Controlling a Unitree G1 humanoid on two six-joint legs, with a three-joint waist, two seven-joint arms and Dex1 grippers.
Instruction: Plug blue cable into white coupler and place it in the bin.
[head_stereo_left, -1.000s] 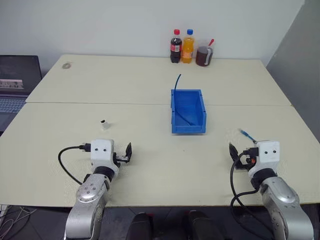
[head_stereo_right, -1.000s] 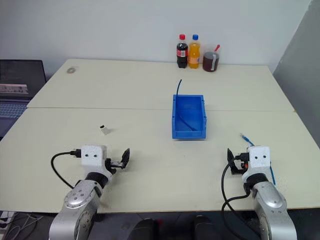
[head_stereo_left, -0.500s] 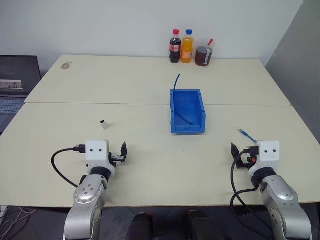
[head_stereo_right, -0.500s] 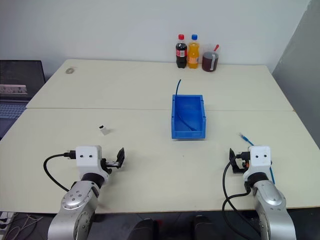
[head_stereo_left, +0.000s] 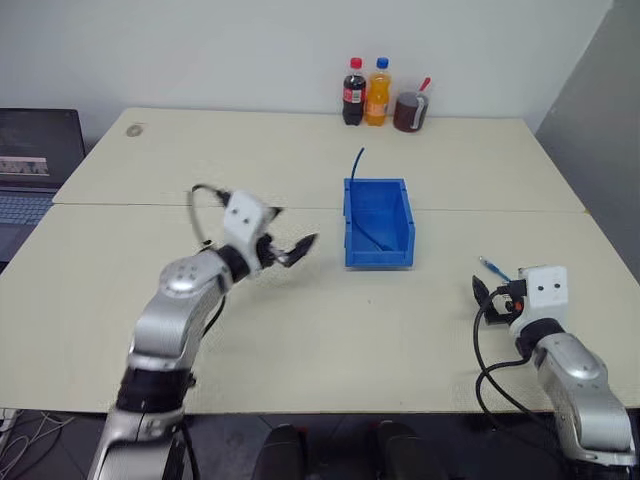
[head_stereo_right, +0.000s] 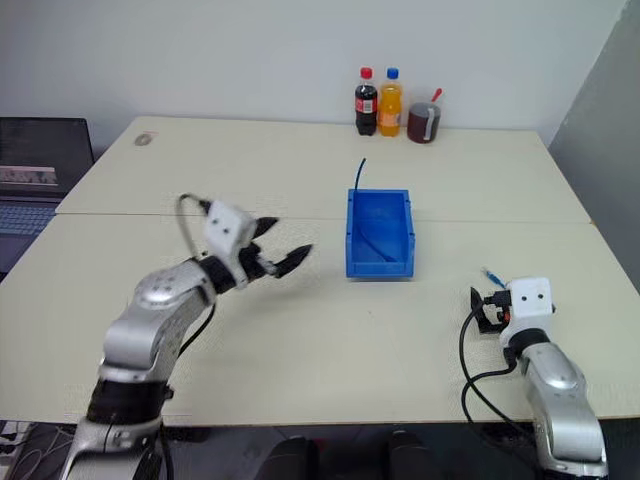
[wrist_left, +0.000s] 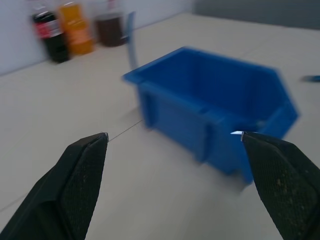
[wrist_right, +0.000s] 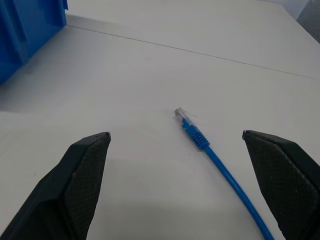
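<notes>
The blue cable (wrist_right: 210, 150) lies flat on the table (head_stereo_left: 300, 330) near the right edge, its clear plug end pointing toward the far side. It sits just ahead of the right gripper (wrist_right: 185, 185), roughly centred between the two spread fingers (wrist_right: 85, 185); no contact with either pad. The right gripper rests low over the table near the front right corner, empty.

The bin (head_stereo_left: 378, 222) stands at the middle of the table, just on the near side of the seam between the two tabletops, lowered lip toward the robot. A shorter dark-blue cable (head_stereo_left: 354, 163) rises out of its far left corner and runs down inside it.

The left gripper (head_stereo_left: 290, 251) is raised off the table, pointing toward the bin's left wall, near it but apart. Its fingers (wrist_left: 80, 175) are spread wide and hold nothing.

The white coupler cannot be made out; the left arm covers that part of the table.

Two soft-drink bottles (head_stereo_left: 364, 92) and a cup (head_stereo_left: 408, 110) of dark liquid stand at the far edge. A laptop (head_stereo_left: 35, 165) sits beyond the left edge.
</notes>
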